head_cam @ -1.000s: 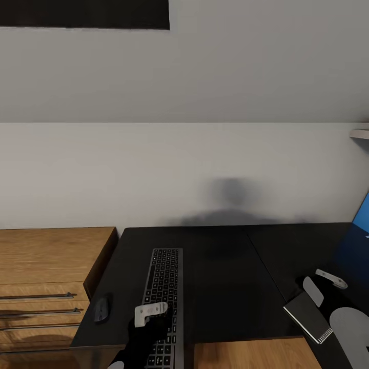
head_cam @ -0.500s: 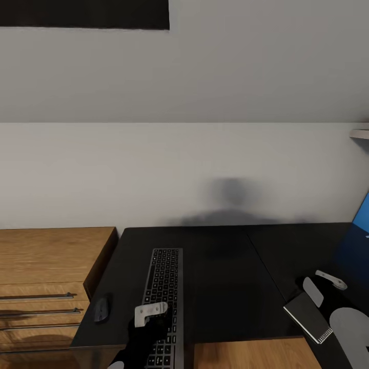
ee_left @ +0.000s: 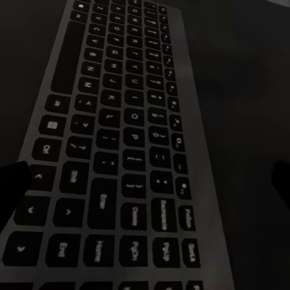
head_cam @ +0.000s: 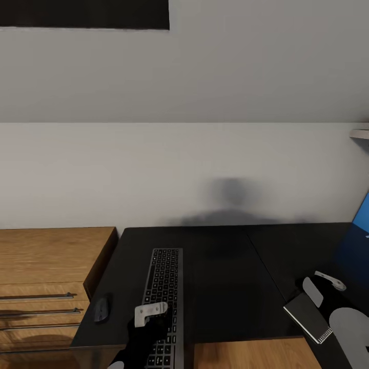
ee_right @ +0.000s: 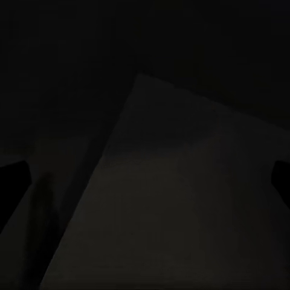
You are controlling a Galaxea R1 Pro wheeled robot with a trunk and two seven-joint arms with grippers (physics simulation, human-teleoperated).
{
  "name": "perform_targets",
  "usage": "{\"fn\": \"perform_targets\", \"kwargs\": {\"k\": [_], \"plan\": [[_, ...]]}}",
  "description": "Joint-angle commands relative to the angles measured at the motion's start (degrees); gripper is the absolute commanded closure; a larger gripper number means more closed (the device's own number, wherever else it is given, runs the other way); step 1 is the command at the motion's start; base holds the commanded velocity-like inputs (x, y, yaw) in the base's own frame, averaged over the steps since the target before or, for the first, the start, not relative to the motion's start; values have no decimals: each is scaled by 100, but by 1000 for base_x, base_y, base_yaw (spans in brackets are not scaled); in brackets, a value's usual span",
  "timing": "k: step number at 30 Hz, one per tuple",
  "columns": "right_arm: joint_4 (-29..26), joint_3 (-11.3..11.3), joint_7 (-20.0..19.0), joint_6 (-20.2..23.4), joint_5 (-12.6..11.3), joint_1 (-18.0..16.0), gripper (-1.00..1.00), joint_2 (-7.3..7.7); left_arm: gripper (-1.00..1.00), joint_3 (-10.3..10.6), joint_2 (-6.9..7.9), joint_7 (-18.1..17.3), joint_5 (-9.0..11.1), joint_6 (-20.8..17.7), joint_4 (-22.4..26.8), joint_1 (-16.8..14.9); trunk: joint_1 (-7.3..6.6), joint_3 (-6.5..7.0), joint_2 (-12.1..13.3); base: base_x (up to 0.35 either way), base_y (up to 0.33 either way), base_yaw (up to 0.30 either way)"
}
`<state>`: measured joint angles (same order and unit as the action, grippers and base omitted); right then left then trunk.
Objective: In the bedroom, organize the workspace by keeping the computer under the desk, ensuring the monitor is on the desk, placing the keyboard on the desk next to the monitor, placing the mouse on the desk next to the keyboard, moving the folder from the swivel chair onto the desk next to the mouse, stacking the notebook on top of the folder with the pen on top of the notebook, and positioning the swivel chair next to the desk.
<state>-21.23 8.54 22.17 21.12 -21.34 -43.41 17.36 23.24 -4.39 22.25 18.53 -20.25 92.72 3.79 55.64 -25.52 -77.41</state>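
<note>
Black desk [head_cam: 220, 287]: keyboard [head_cam: 163, 287] under left end effector [head_cam: 148, 313].

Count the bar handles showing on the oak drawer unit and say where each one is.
3. All are on the front of the oak drawer unit, left of the desk, stacked: top handle, middle handle, bottom handle. More may sit below the picture's edge.

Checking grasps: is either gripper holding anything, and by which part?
Nothing is held. The left gripper, jaws open, hangs over the slim silver-grey keyboard; the right gripper, jaws open, over the thin dark grey notebook.
</note>
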Motion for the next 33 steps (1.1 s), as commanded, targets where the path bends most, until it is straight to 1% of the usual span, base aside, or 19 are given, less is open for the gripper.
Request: {"fn": "perform_targets", "kwargs": {"k": [1,6,14,24,33], "plan": [[-13,-1,33,20,-56,-1,-100,-1,-100,5,0,42,55,-14,10,-1,0,-5,-3,0,0,0],[-13,-4,33,23,-55,-1,-100,-3,-100,5,0,42,55,-14,10,-1,0,-5,-3,-75,0,0],[-13,-9,33,24,-55,-1,-100,-4,-100,5,0,42,55,-14,10,-1,0,-5,-3,-186,0,0],[-16,-10,33,24,-55,-1,-100,-4,-100,5,0,42,55,-14,10,-1,0,-5,-3,-63,0,0],[-20,-10,33,24,-55,-1,-100,-5,-100,5,0,42,55,-14,10,-1,0,-5,-3,-10,0,0]]}}
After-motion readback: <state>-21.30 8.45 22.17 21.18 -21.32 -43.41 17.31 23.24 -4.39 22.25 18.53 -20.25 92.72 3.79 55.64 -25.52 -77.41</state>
